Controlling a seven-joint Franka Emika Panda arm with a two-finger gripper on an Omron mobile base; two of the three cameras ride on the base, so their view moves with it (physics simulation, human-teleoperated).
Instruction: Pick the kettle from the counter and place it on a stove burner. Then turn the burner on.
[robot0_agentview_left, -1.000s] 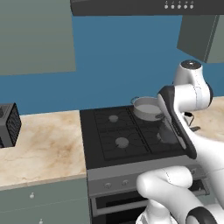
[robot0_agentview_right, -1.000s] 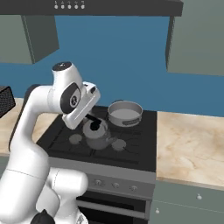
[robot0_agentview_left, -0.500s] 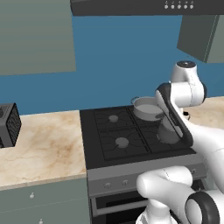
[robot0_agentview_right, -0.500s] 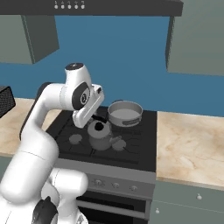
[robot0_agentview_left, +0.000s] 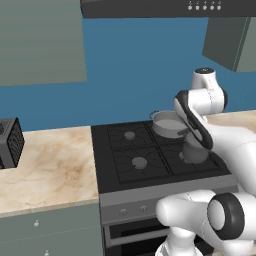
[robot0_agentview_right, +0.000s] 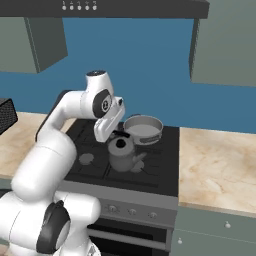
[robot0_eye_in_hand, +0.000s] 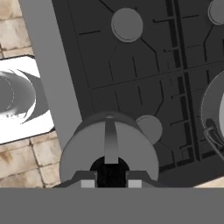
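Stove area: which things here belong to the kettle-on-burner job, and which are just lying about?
Job: kettle on the stove; gripper at its handle; free burner; stove knobs; counter.

Lying about: silver pot on a back burner; black appliance on the left counter.

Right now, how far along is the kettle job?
Done: the kettle is off the counter and over the stove, above the front burner beside the pot. In hand: the gripper is at its handle, jaws on either side; whether the kettle rests on the grate or hangs just above it is unclear. Left: let go, then turn the burner on at the front knobs.
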